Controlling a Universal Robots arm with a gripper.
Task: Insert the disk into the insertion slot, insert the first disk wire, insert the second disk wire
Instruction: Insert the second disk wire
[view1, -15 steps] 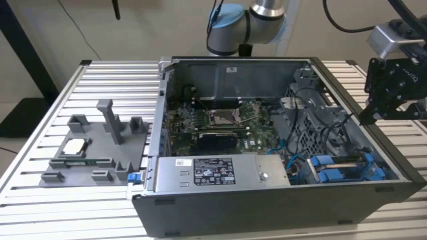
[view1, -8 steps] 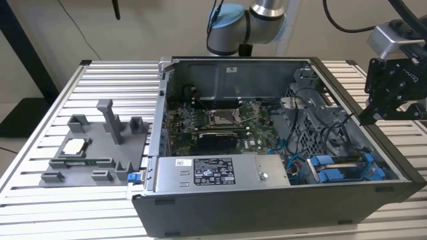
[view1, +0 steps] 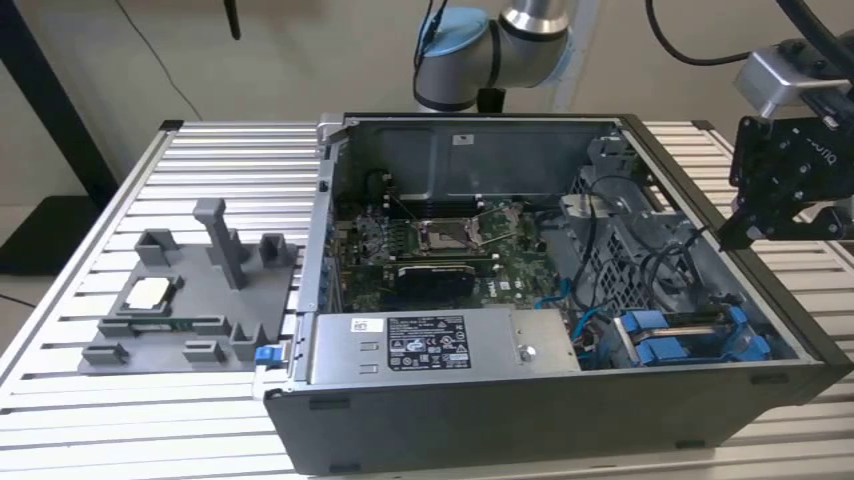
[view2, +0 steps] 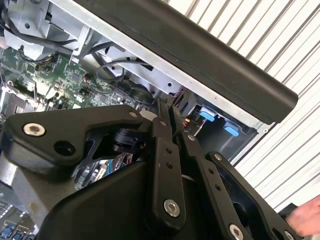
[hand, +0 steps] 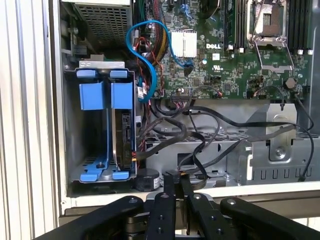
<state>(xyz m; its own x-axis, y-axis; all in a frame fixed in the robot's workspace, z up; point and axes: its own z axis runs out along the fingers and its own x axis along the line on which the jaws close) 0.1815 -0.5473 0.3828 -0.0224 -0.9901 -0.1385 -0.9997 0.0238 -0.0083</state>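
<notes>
Disk (hand: 125, 135) seated in insertion slot (hand: 74, 140), at the case's (view1: 534, 425) four o'clock corner in the exterior view.
Gripper (view1: 742, 236) hangs at three o'clock over the case wall, fingers clenched together, a black cable pinched between them.

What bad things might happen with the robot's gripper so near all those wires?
1. Loose black cables lie tangled beside the grey sheet-metal drive bay; the black gripper might snag one.
2. The gripper sits close to the open computer case's dark rim and could bump it.
3. What looks like a person's hand is near the arm and might get hit.
</notes>
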